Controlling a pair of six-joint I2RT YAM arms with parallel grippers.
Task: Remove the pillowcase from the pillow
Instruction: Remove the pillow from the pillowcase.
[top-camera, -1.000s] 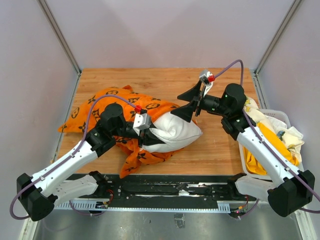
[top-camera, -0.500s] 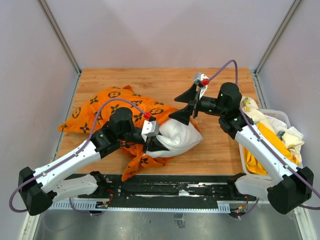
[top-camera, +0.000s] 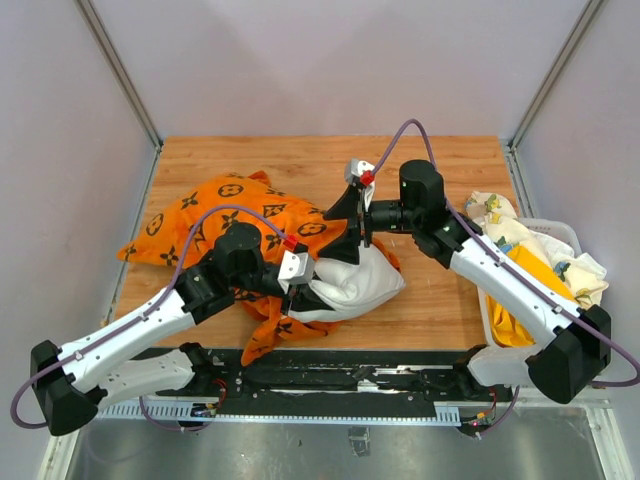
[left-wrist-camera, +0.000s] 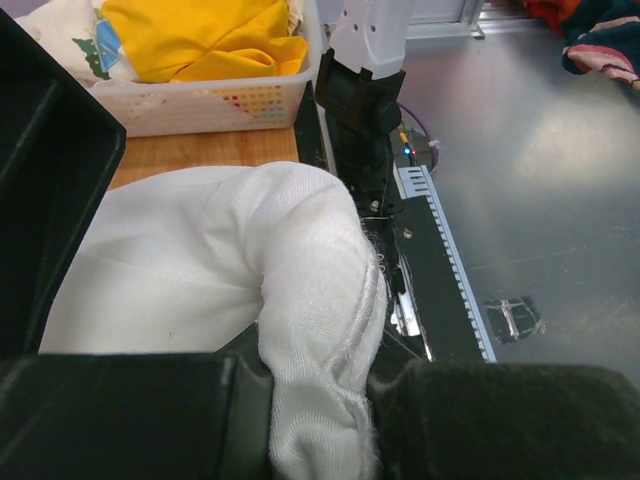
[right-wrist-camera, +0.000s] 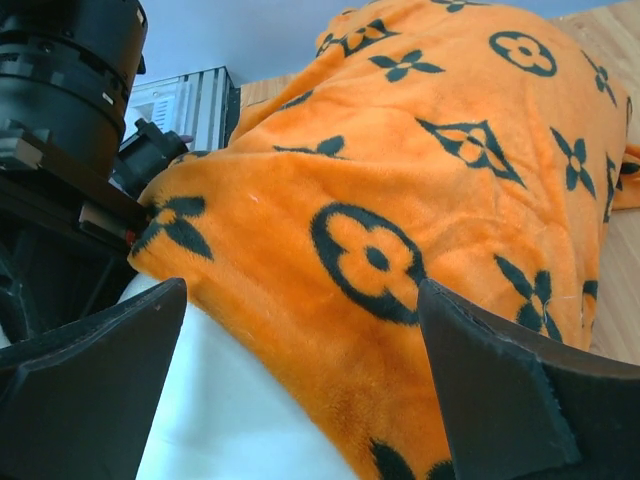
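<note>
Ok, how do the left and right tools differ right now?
The left tool is shut, pinching a fold of the white pillow; the right tool is open, holding nothing. The left meets only pillow; the right faces the edge of the orange pillowcase. Both are at the pillow's exposed end.

Readable text: none is showing in any view.
Pillowcase (right-wrist-camera: 400, 200): only wordless black flower and circle motifs are showing between the right fingers (right-wrist-camera: 500, 400).
</note>
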